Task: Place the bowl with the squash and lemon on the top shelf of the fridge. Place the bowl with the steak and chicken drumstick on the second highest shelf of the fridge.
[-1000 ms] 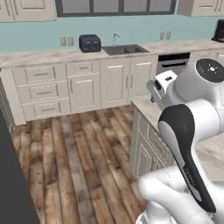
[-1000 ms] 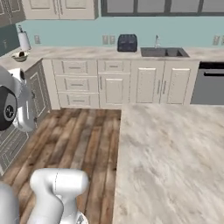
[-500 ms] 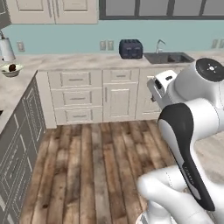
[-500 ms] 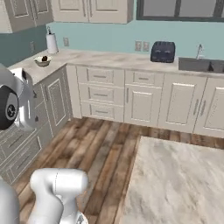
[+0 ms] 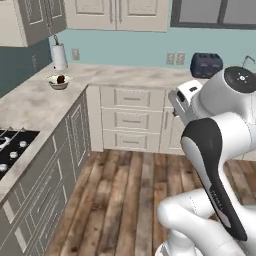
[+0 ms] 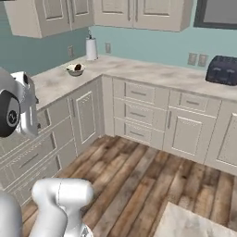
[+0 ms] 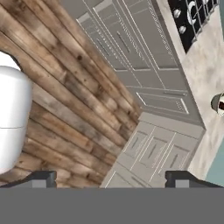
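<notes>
A cream-white bowl with something dark brown in it stands on the corner counter, next to a paper towel roll; it looks like the bowl with the steak and chicken drumstick. It also shows in the right base view, bowl, and at the right edge of the hand view, bowl. My gripper is open, fingertips wide apart, nothing between them. It hangs over the wood floor, well away from the bowl. The bowl with the squash and lemon and the fridge are out of view.
A black stove top is set in the left counter. A paper towel roll and a dark toaster stand along the back wall. Cabinet fronts line the wood floor. An island counter corner is at lower right in the right base view.
The whole picture has shifted right: the camera has swung left, bringing the corner counter, bowl and stove into view while sink and island slid away. The gripper stays open.
</notes>
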